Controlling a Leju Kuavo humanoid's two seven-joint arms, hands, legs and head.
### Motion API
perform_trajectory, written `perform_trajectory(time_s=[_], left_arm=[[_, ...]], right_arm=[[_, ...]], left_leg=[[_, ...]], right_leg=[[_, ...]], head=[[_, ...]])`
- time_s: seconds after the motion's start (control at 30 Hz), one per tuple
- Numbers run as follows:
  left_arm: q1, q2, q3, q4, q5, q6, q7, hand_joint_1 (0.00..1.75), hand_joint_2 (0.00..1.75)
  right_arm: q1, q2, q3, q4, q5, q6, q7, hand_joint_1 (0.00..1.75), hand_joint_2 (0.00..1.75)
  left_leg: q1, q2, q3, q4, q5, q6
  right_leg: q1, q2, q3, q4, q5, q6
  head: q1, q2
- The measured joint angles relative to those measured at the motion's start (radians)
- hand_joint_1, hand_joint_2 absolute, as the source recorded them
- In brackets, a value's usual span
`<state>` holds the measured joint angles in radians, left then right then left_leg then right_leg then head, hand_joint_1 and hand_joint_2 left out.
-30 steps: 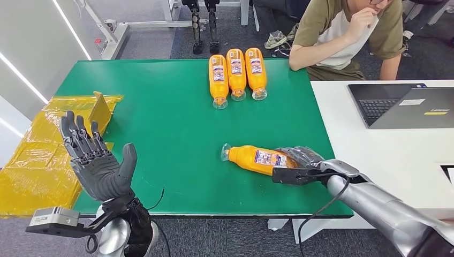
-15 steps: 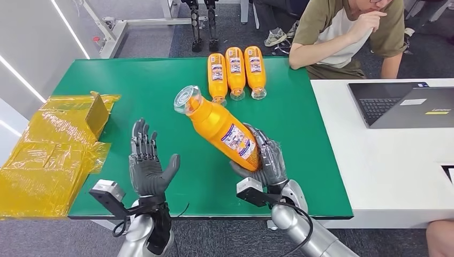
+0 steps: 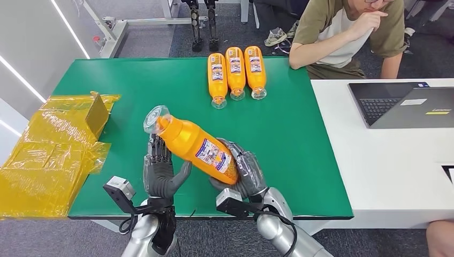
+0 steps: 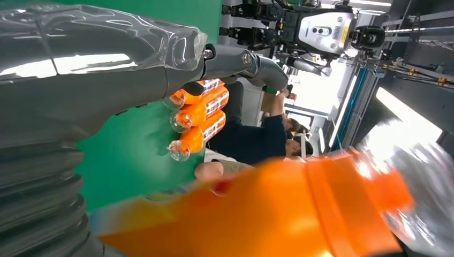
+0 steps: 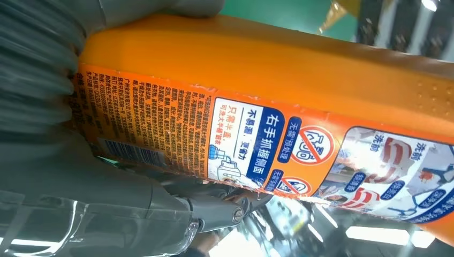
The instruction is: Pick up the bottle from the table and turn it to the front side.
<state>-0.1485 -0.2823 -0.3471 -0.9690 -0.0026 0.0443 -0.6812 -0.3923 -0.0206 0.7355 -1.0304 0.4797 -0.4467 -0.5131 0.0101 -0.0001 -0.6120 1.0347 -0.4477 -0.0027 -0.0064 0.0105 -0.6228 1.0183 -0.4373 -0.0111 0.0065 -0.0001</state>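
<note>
Right hand (image 3: 243, 174) grips the orange bottle (image 3: 195, 145) by its base, now carried left and tilted above the near worktop (image 3: 160, 85). Left hand (image 3: 159, 172), fingers spread, has closed in beside its neck, so a handover or joint turn seems imminent.

Two silver metal arms rise from the bottom edge of the head view. Each ends in a dark grey hand: the left hand (image 3: 159, 174) near the lower centre-left, the right hand (image 3: 247, 174) just right of it, its fingers under a clear, glossy film. A small grey camera box is clamped at each wrist, with black cables looping beside it. In the wrist views, each hand shows a grey ribbed cover, and a round screw sits at a finger pivot.
</note>
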Motion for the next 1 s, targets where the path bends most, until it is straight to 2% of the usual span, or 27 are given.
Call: perform_trajectory(time_s=[0.37, 0.57, 0.7, 1.0], left_arm=[[0.0, 0.0, 0.0, -0.007, -0.027, 0.01, -0.001, 0.0, 1.75], [0.0, 0.0, 0.0, -0.007, -0.048, 0.01, -0.007, 0.0, 1.75], [0.0, 0.0, 0.0, -0.007, -0.057, -0.002, -0.011, 1.75, 1.75], [-0.01, -0.003, -0.01, -0.007, -0.043, -0.134, 0.013, 1.75, 1.75]], right_arm=[[0.101, -0.014, 0.005, 0.01, 0.103, 0.097, 0.085, 1.75, 1.75], [0.13, -0.025, 0.0, -0.01, 0.145, 0.157, 0.093, 1.75, 1.75], [0.132, -0.026, -0.004, -0.011, 0.152, 0.176, 0.09, 1.75, 1.75], [0.145, -0.019, -0.024, -0.029, 0.18, 0.144, 0.094, 1.75, 1.75]], left_leg=[[0.0, 0.0, 0.0, 0.0, -0.001, -0.001], [0.0, 0.001, 0.0, 0.0, -0.001, -0.001], [0.0, 0.001, 0.0, 0.0, -0.001, -0.001], [0.0, 0.001, 0.0, 0.0, -0.001, -0.001]], right_leg=[[0.0, 0.0, -0.001, 0.0, 0.0, 0.0], [0.0, 0.001, -0.001, 0.0, 0.0, 0.0], [0.0, 0.001, -0.001, 0.0, 0.0, 0.0], [0.0, 0.001, -0.001, 0.0, 0.0, 0.0]], head=[[0.0, 0.0], [0.0, 0.0], [0.0, 0.0], [0.0, 0.0]])
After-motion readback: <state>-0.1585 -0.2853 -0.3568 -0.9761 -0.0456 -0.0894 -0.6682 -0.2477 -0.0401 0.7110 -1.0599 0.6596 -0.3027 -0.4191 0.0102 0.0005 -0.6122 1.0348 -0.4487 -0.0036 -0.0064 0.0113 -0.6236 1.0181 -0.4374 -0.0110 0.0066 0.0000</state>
